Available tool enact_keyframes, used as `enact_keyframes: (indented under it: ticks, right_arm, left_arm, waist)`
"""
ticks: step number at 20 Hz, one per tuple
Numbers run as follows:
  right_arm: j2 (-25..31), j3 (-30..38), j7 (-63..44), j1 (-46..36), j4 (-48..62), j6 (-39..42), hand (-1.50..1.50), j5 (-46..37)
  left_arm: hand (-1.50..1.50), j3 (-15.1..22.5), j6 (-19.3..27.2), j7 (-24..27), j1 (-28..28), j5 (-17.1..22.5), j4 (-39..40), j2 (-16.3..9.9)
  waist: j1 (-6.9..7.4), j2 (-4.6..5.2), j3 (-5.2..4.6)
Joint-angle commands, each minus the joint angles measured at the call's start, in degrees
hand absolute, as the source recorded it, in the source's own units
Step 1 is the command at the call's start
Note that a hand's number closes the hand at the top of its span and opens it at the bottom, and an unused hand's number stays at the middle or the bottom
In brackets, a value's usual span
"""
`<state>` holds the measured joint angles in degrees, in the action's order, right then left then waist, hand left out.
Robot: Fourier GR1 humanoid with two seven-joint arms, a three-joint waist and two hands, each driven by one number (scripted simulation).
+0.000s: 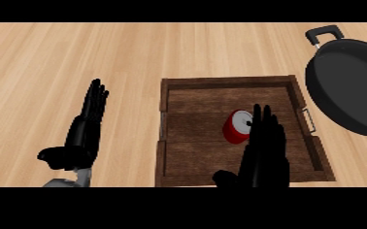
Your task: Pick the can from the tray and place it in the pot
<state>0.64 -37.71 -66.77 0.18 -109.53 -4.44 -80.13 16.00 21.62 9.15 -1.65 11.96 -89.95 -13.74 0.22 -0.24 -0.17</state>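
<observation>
- Head view: a dark wooden tray [237, 89] lies on the light wood counter [108, 53], and the red can [235, 126] stands upright near the middle of the tray floor, silver top facing up.
- The right hand [264, 150] rises from the lower edge over the tray, fingers [265, 121] straight and close together — holding nothing. The fingertips overlap the can's right edge in the picture; whether they touch it I cannot tell. It looks like the reach-in before a grasp, the palm set beside the can so the fingers can curl round it.
- The black pot [337, 85] sits at the right edge, just past the tray's right wall, partly cut off by the frame — nothing shows inside it.
- The left hand [84, 126] rests open on the left, well apart from the tray, fingers straight.
</observation>
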Motion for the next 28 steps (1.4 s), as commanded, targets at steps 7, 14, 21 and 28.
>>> enact_keyframes:
  ticks: [7,14,21,28]
  right_arm:
    - [-0.6,2.8,-4.9,-1.9,10.8,-9.3,-1.50,2.6]
    - [-0.6,1.6,-5.8,-6.5,11.6,-6.9,1.50,-7.8]
    - [-0.6,4.3,-0.5,-5.4,10.9,-8.1,1.50,-9.3]
    - [0.4,38.4,-2.9,-15.6,20.4,-2.0,1.50,4.4]
  left_arm:
    - [0.00,-3.0,-3.1,0.6,0.0,0.4,0.5,-0.3]
    - [0.00,-2.2,-2.3,-2.1,0.6,-1.1,-2.0,1.4]
    - [0.00,-4.4,-4.2,0.6,0.4,-3.0,1.0,3.1]
    - [0.00,-3.4,-3.8,-0.1,-1.4,-2.0,-1.3,2.5]
  waist:
    - [0.08,0.30,0.17]
    - [0.08,0.16,0.17]
    - [-0.15,0.22,0.16]
    - [1.73,4.37,0.45]
